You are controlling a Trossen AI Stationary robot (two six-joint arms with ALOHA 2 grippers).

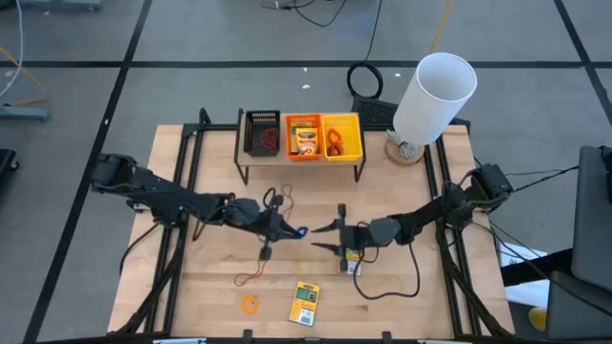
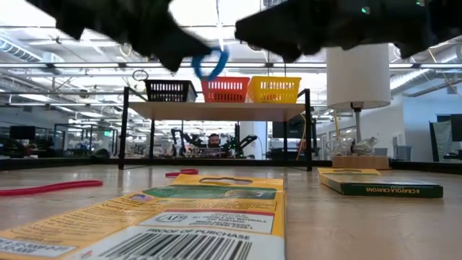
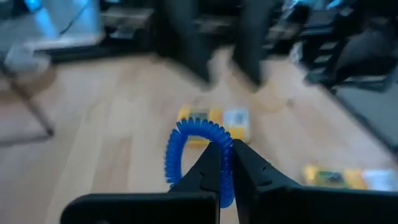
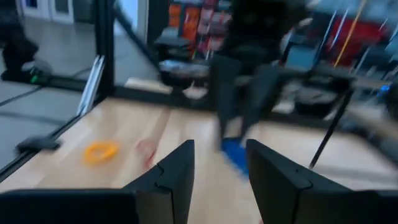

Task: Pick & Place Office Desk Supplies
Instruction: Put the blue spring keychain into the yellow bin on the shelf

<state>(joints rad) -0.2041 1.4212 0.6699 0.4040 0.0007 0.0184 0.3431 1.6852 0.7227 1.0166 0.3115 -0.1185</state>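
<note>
Left tool (image 3: 225, 163) clamped on blue coiled band (image 3: 186, 149) above surface (image 1: 210, 287) centre, right tool (image 4: 221, 171) open at its 3 o'clock, yellow pack (image 1: 305, 303) at 6 o'clock.

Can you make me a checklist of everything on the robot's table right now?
Surface: wooden table, light boards.
Job's things: blue coil band held up off the table; yellow pack near the front edge; another pack under the right arm; orange band lying loose.
Clutter: white cylinder; black, orange and yellow bins on a small shelf.
Grippers: left gripper shut on the blue band; right gripper open, empty.
Cables: black cable across the table.
Surroundings: grey floor, more cables.
</note>
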